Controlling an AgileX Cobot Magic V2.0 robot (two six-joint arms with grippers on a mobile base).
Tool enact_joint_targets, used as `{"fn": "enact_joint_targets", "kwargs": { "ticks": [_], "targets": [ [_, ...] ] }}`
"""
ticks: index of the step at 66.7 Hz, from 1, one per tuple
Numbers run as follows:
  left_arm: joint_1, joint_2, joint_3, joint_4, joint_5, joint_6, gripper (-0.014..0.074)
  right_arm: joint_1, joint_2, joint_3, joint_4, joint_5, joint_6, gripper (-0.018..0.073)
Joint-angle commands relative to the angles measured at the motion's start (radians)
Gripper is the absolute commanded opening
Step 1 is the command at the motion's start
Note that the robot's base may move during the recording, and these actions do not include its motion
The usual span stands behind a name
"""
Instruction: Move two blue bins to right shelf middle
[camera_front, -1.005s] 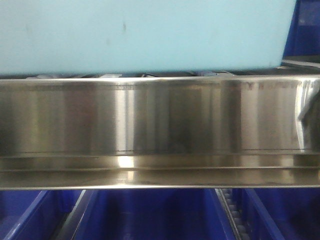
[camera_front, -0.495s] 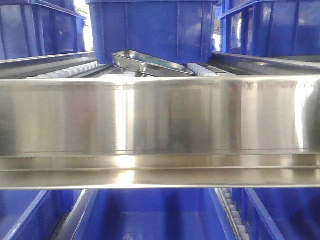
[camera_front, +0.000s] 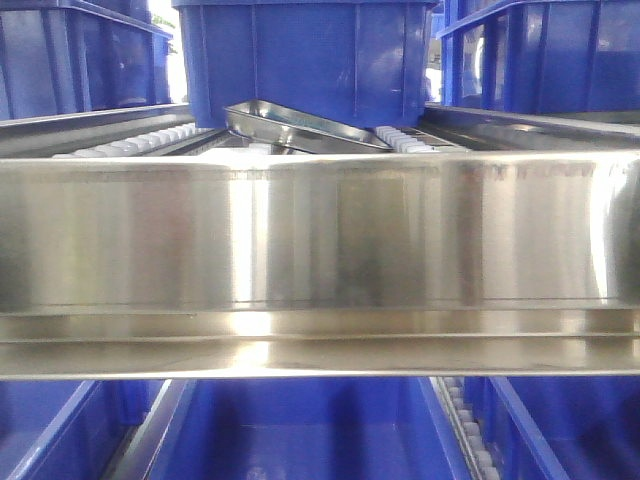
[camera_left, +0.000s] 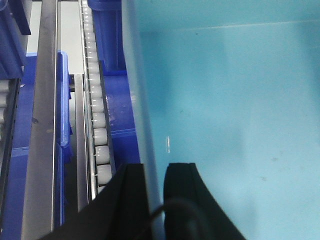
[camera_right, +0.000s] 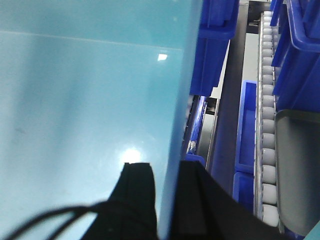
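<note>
Now the pale blue bin (camera_left: 225, 100) no longer fills twelve o'clock above the middle shelf rail (camera_front: 320, 240). The left gripper (camera_left: 152, 187) and right gripper (camera_right: 167, 187) each pinch a wall, probably raising it clear.

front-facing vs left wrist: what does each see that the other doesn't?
Only front-facing: the shelf's front rail face-on across the middle, with a tilted steel tray behind it. No gripper or light-blue bin shows there.
Only left wrist: the left gripper, its fingers either side of the wall of the light-blue bin.
Both: white roller tracks and dark blue bins.
</note>
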Motion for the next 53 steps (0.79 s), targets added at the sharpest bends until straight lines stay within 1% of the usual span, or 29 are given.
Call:
{"fn": "enact_joint_targets", "kwargs": {
  "ticks": [1, 22, 53],
  "targets": [
    [-0.002, -0.013, -0.014, -0.023, -0.025, 0.009, -0.0111, -0.001, -0.017, -0.012, -0.002, -0.051, -0.022, -0.0153],
    [-0.002, -0.013, -0.014, -0.023, -0.025, 0.009, -0.0111, -0.001, -0.017, -0.012, -0.002, -0.097, -0.022, -0.0153],
    [-0.002, -0.013, -0.014, -0.023, -0.025, 0.009, -0.0111, -0.001, -0.017, -0.012, -0.002, -0.106, -0.022, -0.0153]
  ]
}}
